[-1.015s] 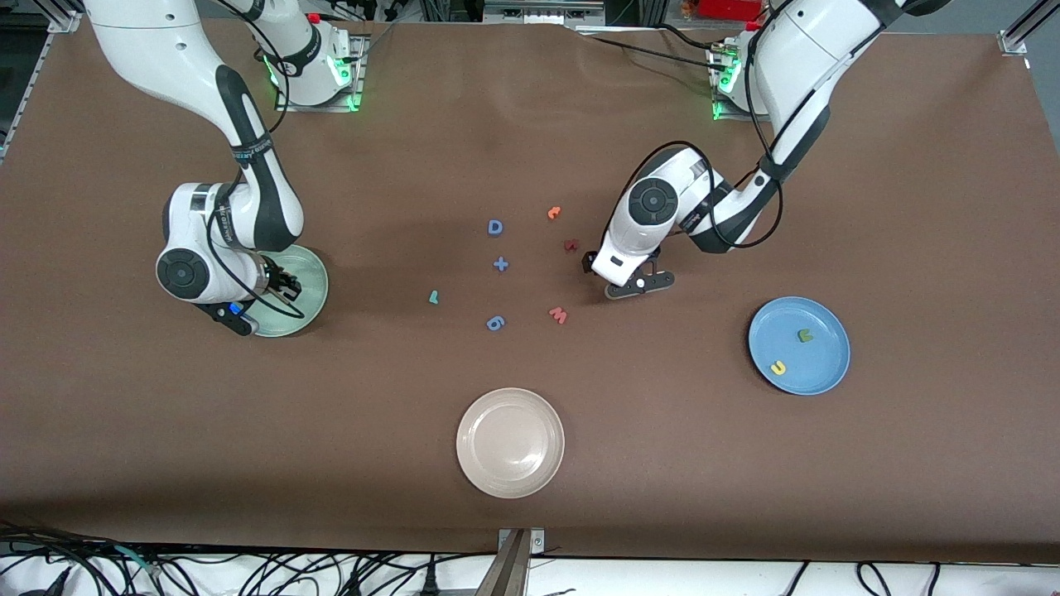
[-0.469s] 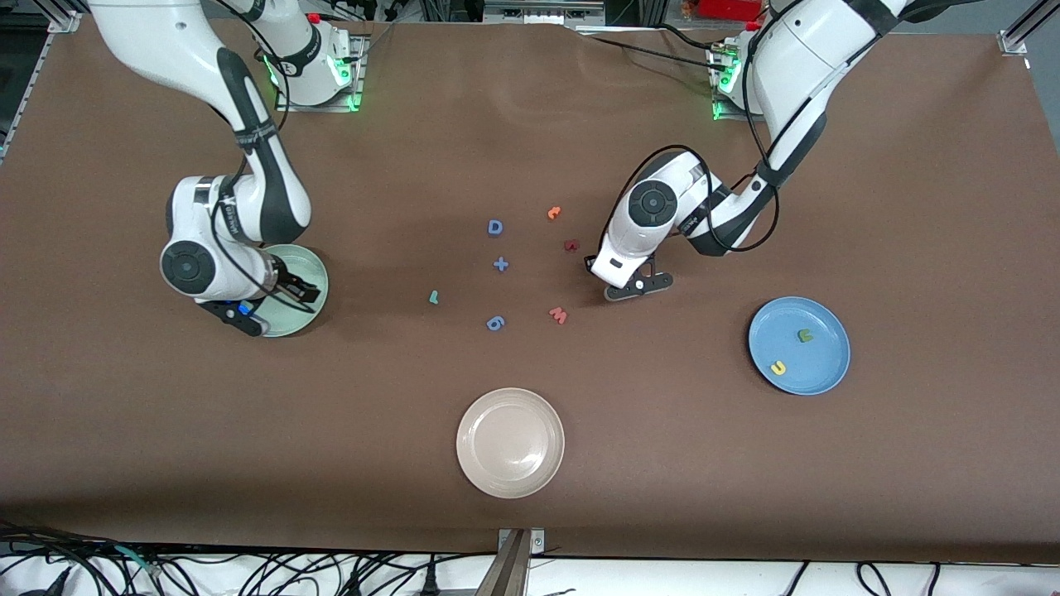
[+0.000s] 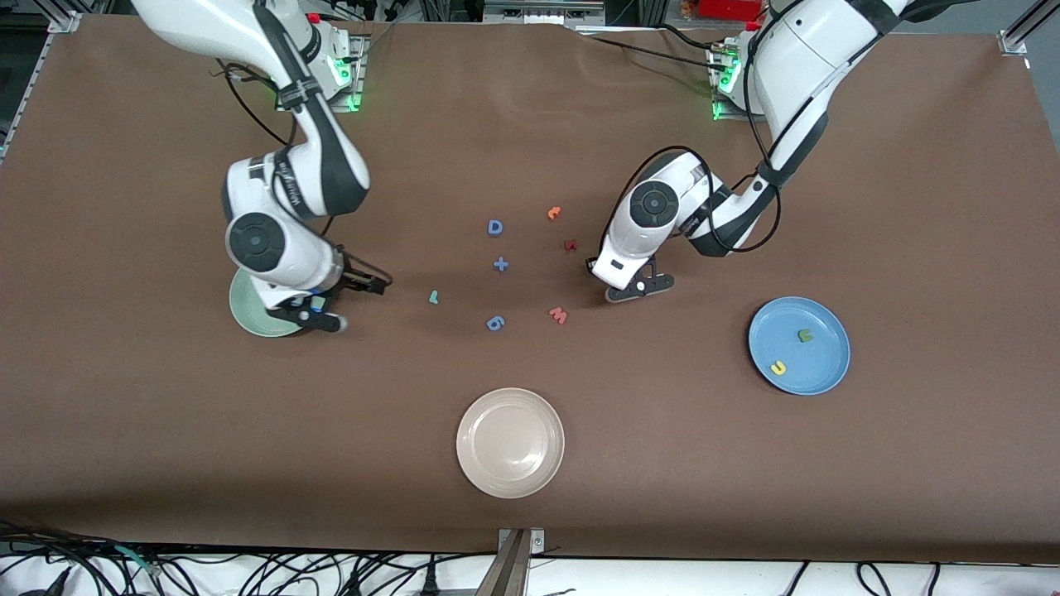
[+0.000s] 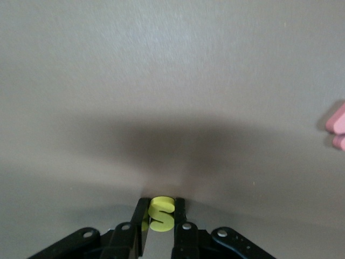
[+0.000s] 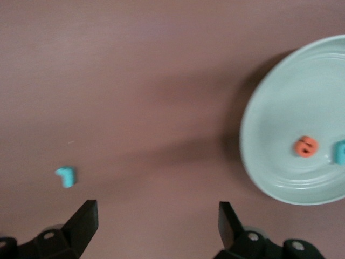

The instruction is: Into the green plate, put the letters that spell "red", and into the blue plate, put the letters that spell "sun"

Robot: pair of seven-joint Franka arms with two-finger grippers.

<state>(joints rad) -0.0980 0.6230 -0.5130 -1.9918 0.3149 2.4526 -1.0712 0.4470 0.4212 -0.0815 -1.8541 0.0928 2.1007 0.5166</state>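
My left gripper (image 3: 636,287) is down at the table near the middle, shut on the yellow "s" (image 4: 160,213), which stands between its fingers. The blue plate (image 3: 828,364), toward the left arm's end, holds the dark green "n" (image 3: 803,335) and a yellow letter (image 3: 778,367). My right gripper (image 3: 358,300) hangs open with nothing in it, just off the green plate (image 3: 247,319). In that plate (image 5: 253,108) lie the orange "e" (image 5: 305,146) and the teal "d" (image 5: 340,152). The teal "r" (image 3: 433,296) lies on the table between the two grippers.
Loose on the table's middle are a blue "D" (image 3: 494,227), a blue plus (image 3: 500,265), a blue "6" (image 3: 495,323), a red "w" (image 3: 558,314), a dark red letter (image 3: 570,245) and an orange letter (image 3: 554,213). A beige plate (image 3: 510,484) sits nearest the front camera.
The right gripper opened, rose off the green plate and moved toward the table's middle. The left gripper closed on the yellow "s" without shifting place.
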